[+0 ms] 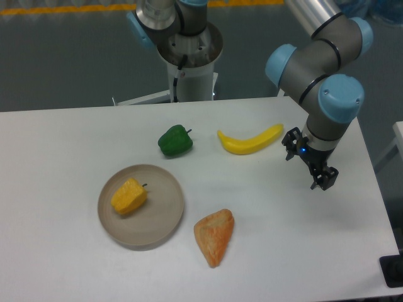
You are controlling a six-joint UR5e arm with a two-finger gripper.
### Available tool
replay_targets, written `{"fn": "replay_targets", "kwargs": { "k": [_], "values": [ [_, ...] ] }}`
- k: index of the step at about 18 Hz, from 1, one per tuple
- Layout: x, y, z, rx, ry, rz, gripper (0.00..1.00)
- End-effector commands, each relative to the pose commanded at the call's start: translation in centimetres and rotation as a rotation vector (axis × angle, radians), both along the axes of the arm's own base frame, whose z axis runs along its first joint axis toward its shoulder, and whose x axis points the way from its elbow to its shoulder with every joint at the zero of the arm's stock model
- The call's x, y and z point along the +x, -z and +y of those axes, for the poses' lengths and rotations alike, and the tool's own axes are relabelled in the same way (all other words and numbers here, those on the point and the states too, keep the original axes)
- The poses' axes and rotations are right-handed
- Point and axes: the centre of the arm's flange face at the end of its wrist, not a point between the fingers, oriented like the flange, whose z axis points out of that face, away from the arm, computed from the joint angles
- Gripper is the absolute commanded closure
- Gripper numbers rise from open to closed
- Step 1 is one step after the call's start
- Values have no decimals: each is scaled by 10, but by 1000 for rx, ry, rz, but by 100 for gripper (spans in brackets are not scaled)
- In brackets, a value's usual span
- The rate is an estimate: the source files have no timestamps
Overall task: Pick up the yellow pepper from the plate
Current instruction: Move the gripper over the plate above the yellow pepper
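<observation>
The yellow pepper is a small blocky yellow-orange toy with a short dark stem, lying on the left half of the round beige plate near the table's front left. My gripper hangs far to the right of the plate, over the table's right side, just below the banana's tip. It holds nothing. Its dark fingers are small in this view, and the gap between them cannot be made out.
A green pepper lies behind the plate. A yellow banana lies to its right, close to the gripper. A pale-orange wedge sits just right of the plate. The robot base stands at the table's back edge.
</observation>
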Motion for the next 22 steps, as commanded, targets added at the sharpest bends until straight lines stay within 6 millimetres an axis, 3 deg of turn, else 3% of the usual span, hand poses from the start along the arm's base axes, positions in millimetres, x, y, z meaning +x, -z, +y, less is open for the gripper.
{"fn": "replay_targets", "kwargs": {
  "k": [6,12,16,19,22],
  "values": [
    [1,1,1,-2,-2,0,0],
    [21,6,-1,-19,-19,-13,0],
    [59,-3,0,-20,14,-12,0],
    [100,-8,11,-17,-19,-9,0],
    [170,1,35,-32,-37,-24,0]
  ]
}}
